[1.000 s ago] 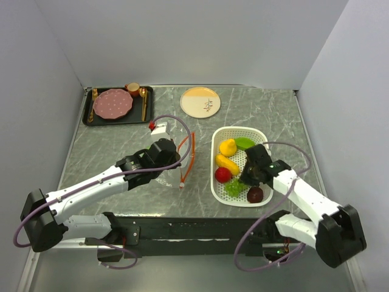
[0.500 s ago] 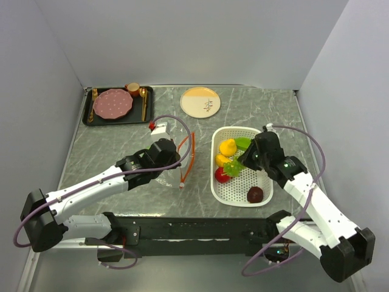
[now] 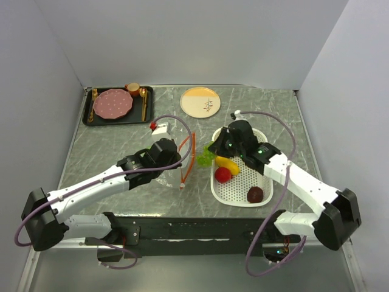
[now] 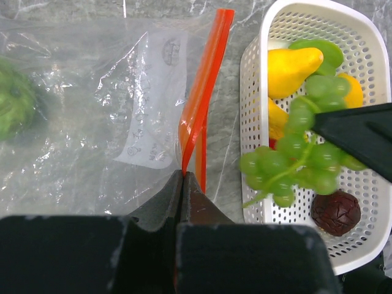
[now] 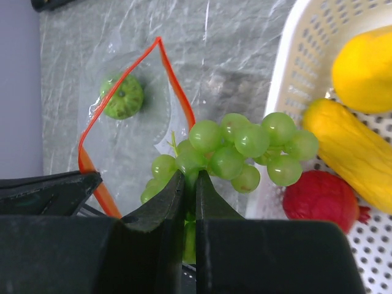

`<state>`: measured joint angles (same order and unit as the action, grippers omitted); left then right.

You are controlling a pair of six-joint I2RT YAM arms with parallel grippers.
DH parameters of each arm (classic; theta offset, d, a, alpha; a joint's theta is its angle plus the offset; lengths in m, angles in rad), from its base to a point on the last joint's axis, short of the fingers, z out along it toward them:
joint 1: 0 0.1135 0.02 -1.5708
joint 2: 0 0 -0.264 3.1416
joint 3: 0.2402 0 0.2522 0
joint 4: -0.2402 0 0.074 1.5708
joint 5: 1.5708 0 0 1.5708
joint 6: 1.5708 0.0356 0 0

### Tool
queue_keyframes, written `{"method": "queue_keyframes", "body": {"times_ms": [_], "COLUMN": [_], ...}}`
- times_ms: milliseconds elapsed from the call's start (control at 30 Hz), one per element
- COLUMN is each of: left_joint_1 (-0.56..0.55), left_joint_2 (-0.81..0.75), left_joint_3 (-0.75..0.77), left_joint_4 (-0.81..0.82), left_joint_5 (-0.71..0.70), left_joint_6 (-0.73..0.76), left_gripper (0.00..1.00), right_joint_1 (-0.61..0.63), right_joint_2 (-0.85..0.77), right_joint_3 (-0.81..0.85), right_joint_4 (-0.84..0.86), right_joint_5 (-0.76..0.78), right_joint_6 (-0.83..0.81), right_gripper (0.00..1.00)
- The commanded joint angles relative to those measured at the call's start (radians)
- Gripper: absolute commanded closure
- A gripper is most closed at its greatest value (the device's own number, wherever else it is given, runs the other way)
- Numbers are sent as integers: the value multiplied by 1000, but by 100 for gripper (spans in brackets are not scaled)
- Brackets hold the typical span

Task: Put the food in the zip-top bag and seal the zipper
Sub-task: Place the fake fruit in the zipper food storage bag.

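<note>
The clear zip-top bag (image 4: 92,104) lies left of the white basket (image 3: 263,182). My left gripper (image 4: 183,175) is shut on one lip of its orange-red zipper (image 4: 206,92) and holds the mouth open. A round green vegetable lies inside the bag. My right gripper (image 5: 190,179) is shut on the green grapes (image 5: 239,147) and holds them in the air between the basket rim and the bag's mouth; they also show in the top view (image 3: 205,156). Yellow pieces (image 3: 228,164), a red ball (image 3: 223,174) and a maroon ball (image 3: 255,194) lie in the basket.
A black tray (image 3: 148,93) with a pink plate (image 3: 112,103), a cup and gold cutlery stands at the far left. An orange-and-white plate (image 3: 199,101) lies at the far middle. The small white-and-red part is the camera on my left wrist.
My right gripper has lifted the grapes out of the basket's near side and carried them left and farther away, to the bag's mouth. The left arm has not moved.
</note>
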<state>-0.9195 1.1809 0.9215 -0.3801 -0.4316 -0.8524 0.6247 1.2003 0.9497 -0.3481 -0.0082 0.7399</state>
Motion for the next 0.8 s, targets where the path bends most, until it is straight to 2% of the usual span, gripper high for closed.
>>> {"method": "queue_keyframes", "body": {"times_ms": [0, 300, 600, 767], "left_joint_1": [2, 1, 1, 1], "left_joint_2": [13, 42, 26, 8], "left_joint_3": [51, 71, 63, 63], "left_joint_4": [40, 64, 93, 92], "left_joint_5": [27, 59, 77, 77], "left_joint_6": [-13, -16, -28, -25], "left_gripper": [99, 99, 99, 99], "right_joint_1": [44, 174, 185, 176], "right_joint_2": [68, 200, 208, 231], "right_joint_3": [58, 110, 57, 75], "right_joint_4": [130, 193, 342, 394], "right_joint_5": [-33, -19, -92, -144], "right_joint_6": [16, 7, 7, 7], "right_gripper": [91, 91, 91, 84]}}
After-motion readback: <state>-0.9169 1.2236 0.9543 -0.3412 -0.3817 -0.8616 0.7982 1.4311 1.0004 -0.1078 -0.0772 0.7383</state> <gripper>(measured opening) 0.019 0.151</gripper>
